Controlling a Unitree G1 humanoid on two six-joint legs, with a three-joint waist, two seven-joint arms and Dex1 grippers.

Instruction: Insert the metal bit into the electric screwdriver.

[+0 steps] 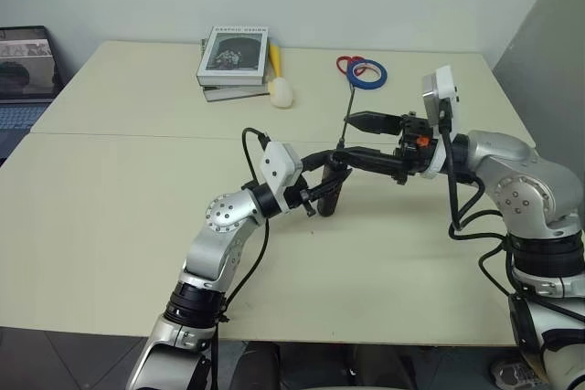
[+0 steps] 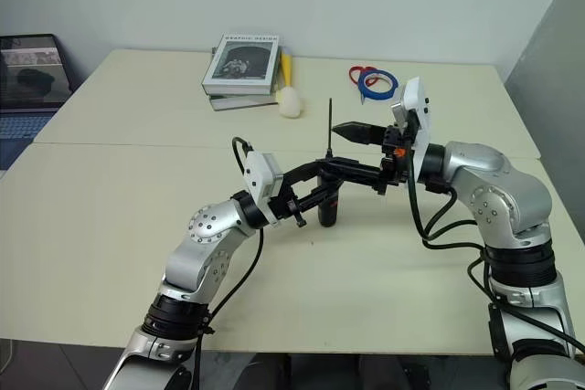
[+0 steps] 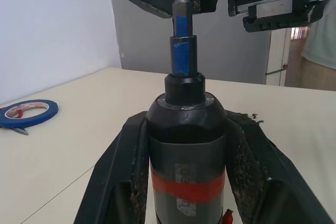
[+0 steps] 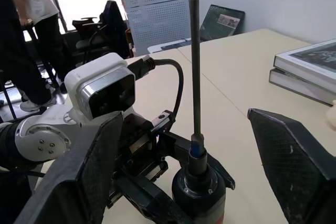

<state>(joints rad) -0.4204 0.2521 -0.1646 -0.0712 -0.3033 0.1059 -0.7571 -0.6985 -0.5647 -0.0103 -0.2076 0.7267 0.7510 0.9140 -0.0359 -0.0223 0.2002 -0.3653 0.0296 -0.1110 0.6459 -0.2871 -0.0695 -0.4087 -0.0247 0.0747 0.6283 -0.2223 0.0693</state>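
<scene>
Between your two arms the room was tight: the left gripper (image 2: pixel 322 187) held the electric screwdriver (image 2: pixel 329 205) upright, with the metal bit (image 4: pixel 195 56) standing in its tip, and the right gripper (image 4: pixel 189 182) straddled that rod with its jaws apart. The table (image 1: pixel 128 216) around them lay bare. Far back, a stack of books (image 1: pixel 234 61), a white brush (image 1: pixel 281 89), tape (image 1: pixel 367 73) and scissors (image 1: pixel 345 64) lay on the table.

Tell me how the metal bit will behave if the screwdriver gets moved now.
The metal bit looks thin, straight and stiff, so it probably won't flex. It stands upright in the electric screwdriver tip, likely seated. The right end effector is open around it, so a tilt might loosen it.
</scene>
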